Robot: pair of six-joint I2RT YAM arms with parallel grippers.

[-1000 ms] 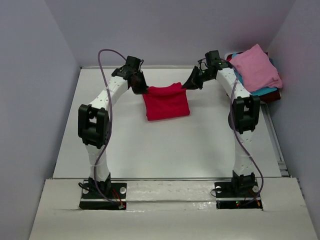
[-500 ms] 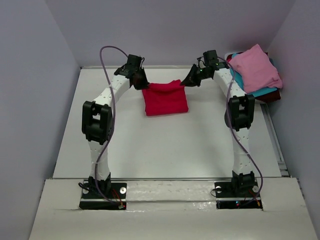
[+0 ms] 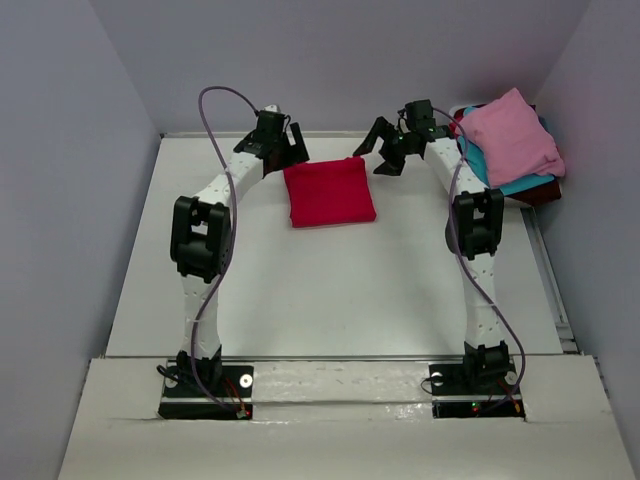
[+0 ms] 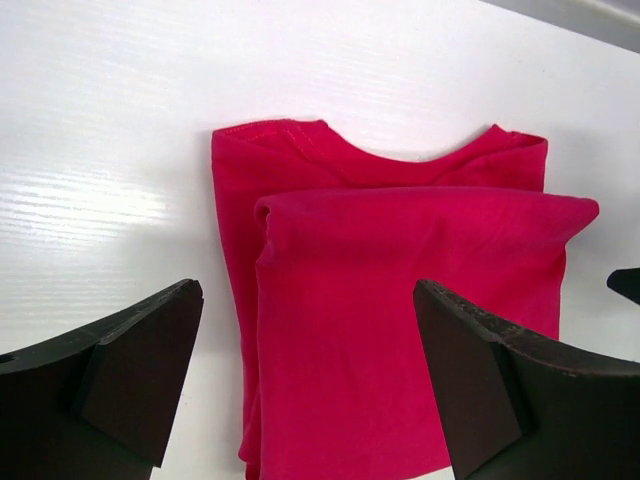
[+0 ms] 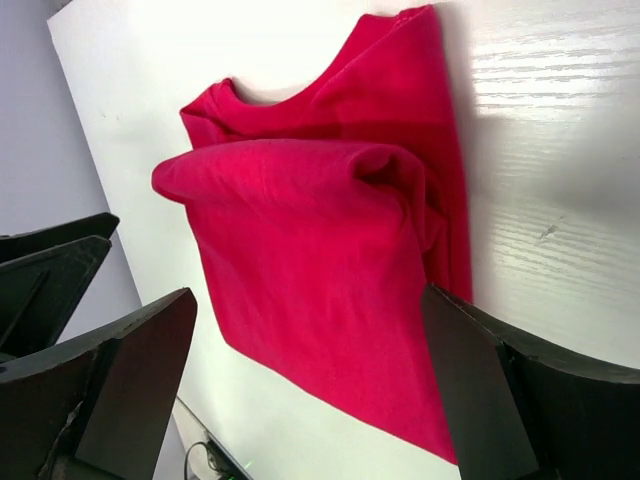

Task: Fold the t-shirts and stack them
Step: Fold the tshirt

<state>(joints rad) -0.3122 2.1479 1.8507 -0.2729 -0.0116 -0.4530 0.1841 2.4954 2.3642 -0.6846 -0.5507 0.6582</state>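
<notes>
One folded red t-shirt [image 3: 328, 192] is flanked by the left hand [image 3: 288, 150] and the right hand [image 3: 380, 152], both spread wide.
At the left, the left hand is held just beside the shirt's far left corner, fingers well apart and nothing gripped. The red t-shirt is laid flat on the white worktop [image 3: 330, 300], its neckline showing under the folded-over layer. The right hand is seen empty near the far right corner. Farthest right, a pink t-shirt [image 3: 510, 135] is piled on a teal t-shirt [image 3: 515, 183] and a maroon t-shirt [image 3: 543, 191].
</notes>
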